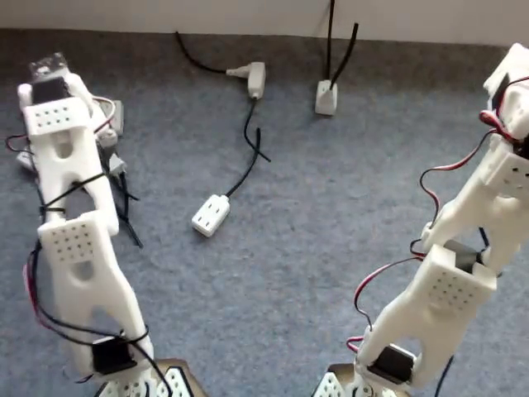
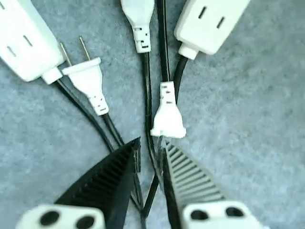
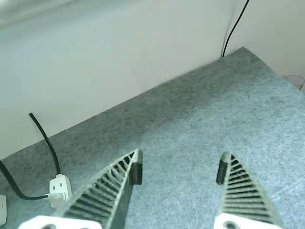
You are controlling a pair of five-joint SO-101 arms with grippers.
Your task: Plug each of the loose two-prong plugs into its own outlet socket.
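Observation:
My left gripper (image 2: 151,145) hovers low over a tangle at the table's far left (image 1: 114,159), its black fingers a narrow gap apart. Just past its tips lies a white two-prong plug (image 2: 167,117), broad face toward the fingers, with a black cord running through the gap. A second loose plug (image 2: 88,78) lies beside it, both prongs bare. Two white outlet sockets (image 2: 24,40) (image 2: 209,21) lie farther off. My right gripper (image 3: 180,167) stands open above bare carpet, nothing between its fingers, facing the wall.
On the grey carpet lie a white socket block (image 1: 212,215) mid-table, another (image 1: 256,78) at the back with a plug in its side, and a third (image 1: 326,98) (image 3: 59,188) near the wall. Black cords (image 1: 248,157) trail between them. The right arm (image 1: 463,273) rises at right.

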